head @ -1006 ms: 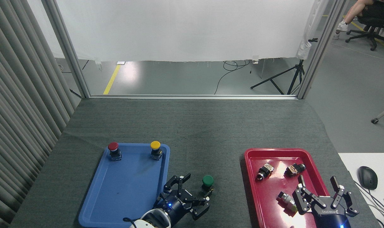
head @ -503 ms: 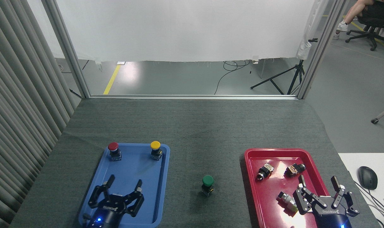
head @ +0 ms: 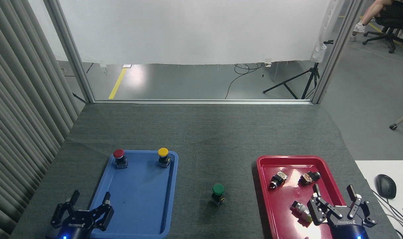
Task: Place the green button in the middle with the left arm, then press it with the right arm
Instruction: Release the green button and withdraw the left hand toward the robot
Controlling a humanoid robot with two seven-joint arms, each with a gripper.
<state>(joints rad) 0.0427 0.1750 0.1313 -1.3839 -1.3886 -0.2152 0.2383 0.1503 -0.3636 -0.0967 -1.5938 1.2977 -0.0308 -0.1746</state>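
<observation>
The green button [head: 218,193] stands upright on the bare dark gray mat [head: 214,146], the middle between the two trays, with nothing touching it. My left gripper [head: 90,196] is open and empty at the bottom left, over the blue tray's near-left corner, far from the button. My right gripper [head: 333,190] is open and empty at the bottom right, above the red tray's near end, well to the right of the button.
The blue tray [head: 135,202] holds a red-capped button [head: 119,157] and a yellow-capped button [head: 163,156] at its far end. The red tray [head: 287,202] holds several small parts. A computer mouse [head: 385,186] lies on a white desk at the right.
My left gripper drew back from the green button, left across the blue tray to its near-left corner. The button stays put. The right gripper has barely moved.
</observation>
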